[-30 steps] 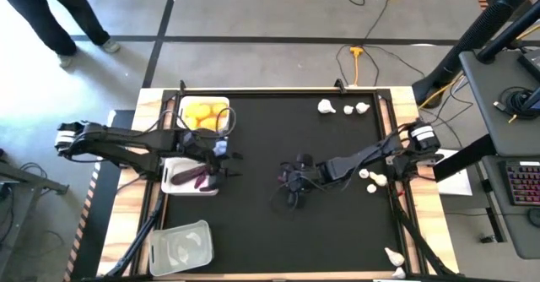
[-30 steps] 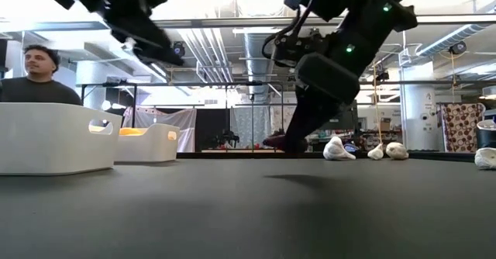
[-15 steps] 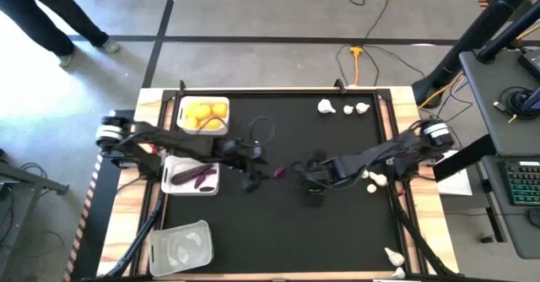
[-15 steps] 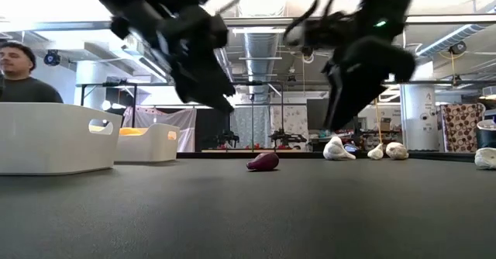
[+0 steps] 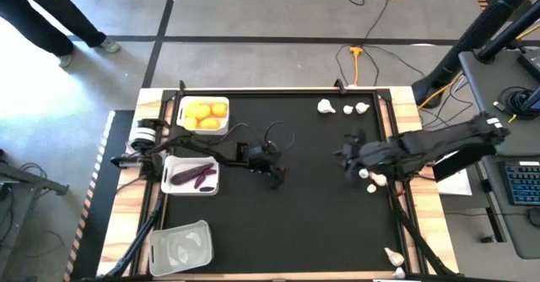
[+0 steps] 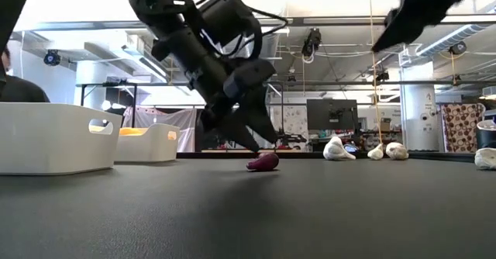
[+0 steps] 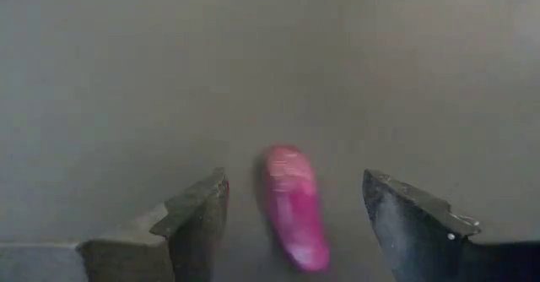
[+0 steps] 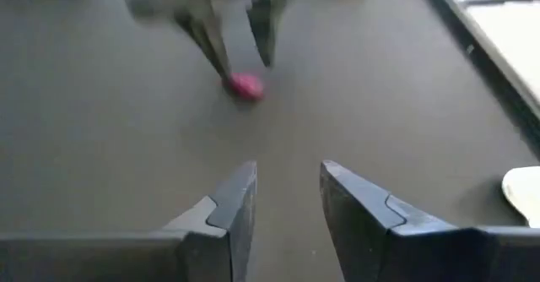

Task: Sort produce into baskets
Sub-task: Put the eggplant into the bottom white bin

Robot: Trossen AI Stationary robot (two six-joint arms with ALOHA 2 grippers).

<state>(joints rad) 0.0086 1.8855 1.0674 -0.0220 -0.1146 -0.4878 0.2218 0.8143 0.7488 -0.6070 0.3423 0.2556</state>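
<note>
Three baskets line the left edge of the bench: a white one holding yellow fruits at the far left corner, a white one with dark purple pieces halfway down that edge, and a clear one with white bulbs at the near left corner. More white garlic bulbs lie by the far right corner, and others along the right edge.

One purple piece is the job in hand. The left claw reaches out to the middle of the bench, its fingers spread and released, with the small purple sweet-potato piece lying on the mat between them and apart from both. The step looks like the grasp just before closing. The next move likely calls for settling lower, pinching across the narrow width, then carrying the piece back to the middle white basket with the other purple ones.

Off toward the right edge, the right claw hangs above the mat, fingers slightly apart and grasping nothing, near a bulb.

Smallest of all, the piece itself is an elongated, rounded magenta-purple lump lying flat; its smooth tapering shape could let it roll or squirt out under a careless pinch.
</note>
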